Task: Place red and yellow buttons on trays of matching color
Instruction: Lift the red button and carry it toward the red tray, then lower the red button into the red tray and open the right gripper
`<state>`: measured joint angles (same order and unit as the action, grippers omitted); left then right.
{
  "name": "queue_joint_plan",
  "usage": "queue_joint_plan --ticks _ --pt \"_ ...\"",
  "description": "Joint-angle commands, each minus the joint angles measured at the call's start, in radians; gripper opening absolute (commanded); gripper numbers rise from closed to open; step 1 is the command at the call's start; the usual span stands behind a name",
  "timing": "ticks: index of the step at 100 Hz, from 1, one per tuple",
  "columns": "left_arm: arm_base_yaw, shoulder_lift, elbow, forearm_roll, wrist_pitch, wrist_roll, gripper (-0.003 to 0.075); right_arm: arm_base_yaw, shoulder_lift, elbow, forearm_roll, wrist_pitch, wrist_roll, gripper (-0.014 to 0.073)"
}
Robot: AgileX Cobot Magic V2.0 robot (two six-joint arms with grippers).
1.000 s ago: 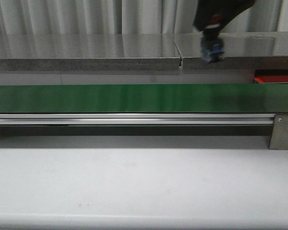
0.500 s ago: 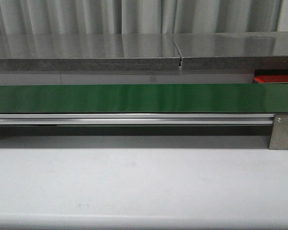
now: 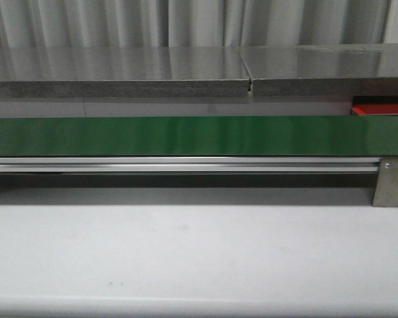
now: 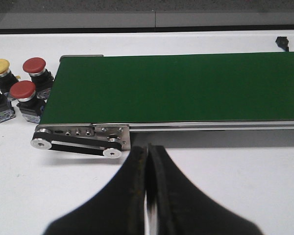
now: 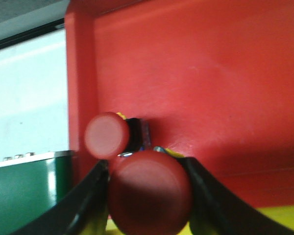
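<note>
While over the red tray [image 5: 196,73], right claw [image 5: 148,196] clamps a red button [image 5: 149,193].

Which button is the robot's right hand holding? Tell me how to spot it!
Find the big red tray in the right wrist view. Just in front of its wall, the right gripper has its two dark fingers around a red button. A second red button lies beside it near the tray's corner, but nothing holds that one, and the held one looks bigger and darker.
</note>
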<state>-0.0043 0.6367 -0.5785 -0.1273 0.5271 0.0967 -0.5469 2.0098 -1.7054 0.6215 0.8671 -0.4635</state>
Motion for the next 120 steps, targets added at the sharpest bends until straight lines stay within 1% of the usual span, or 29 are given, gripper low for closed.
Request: queue_joint_plan --ticks 1,22,47,78,103,107,112,117,120 --pt "-0.008 0.000 -0.028 -0.015 -0.077 -0.003 -0.0020 -0.006 -0.021 -0.041 0.051 -0.063 -0.014 0.0080" --pt "-0.008 0.000 -0.028 -0.015 -0.077 -0.003 -0.0020 -0.006 0.065 -0.114 0.072 -0.080 -0.014 0.0080" --pt "-0.008 0.000 -0.028 -0.015 -0.077 -0.003 -0.0020 -0.005 0.091 -0.127 0.073 -0.148 -0.014 0.0080" --pt "-0.008 0.000 -0.028 -0.015 -0.077 -0.003 -0.0020 -0.003 0.142 -0.127 0.073 -0.110 -0.014 0.0080" --pt "-0.008 0.000 -0.028 -0.015 -0.077 -0.003 -0.0020 -0.003 0.148 -0.127 0.073 -0.102 -0.014 0.0084" --pt "-0.008 0.000 -0.028 -0.015 -0.077 -0.003 -0.0020 -0.003 0.148 -0.127 0.073 -0.097 -0.014 0.0097" --pt "-0.008 0.000 -0.028 -0.015 -0.077 -0.003 -0.0020 -0.003 0.148 -0.127 0.073 -0.092 -0.014 0.0139" --pt "-0.008 0.000 -0.028 -0.015 -0.077 -0.003 -0.0020 -0.003 0.148 -0.127 0.073 -0.088 -0.018 0.0211" --pt "-0.008 0.000 -0.028 -0.015 -0.077 -0.003 -0.0020 -0.003 0.148 -0.127 0.073 -0.087 -0.023 0.0276"
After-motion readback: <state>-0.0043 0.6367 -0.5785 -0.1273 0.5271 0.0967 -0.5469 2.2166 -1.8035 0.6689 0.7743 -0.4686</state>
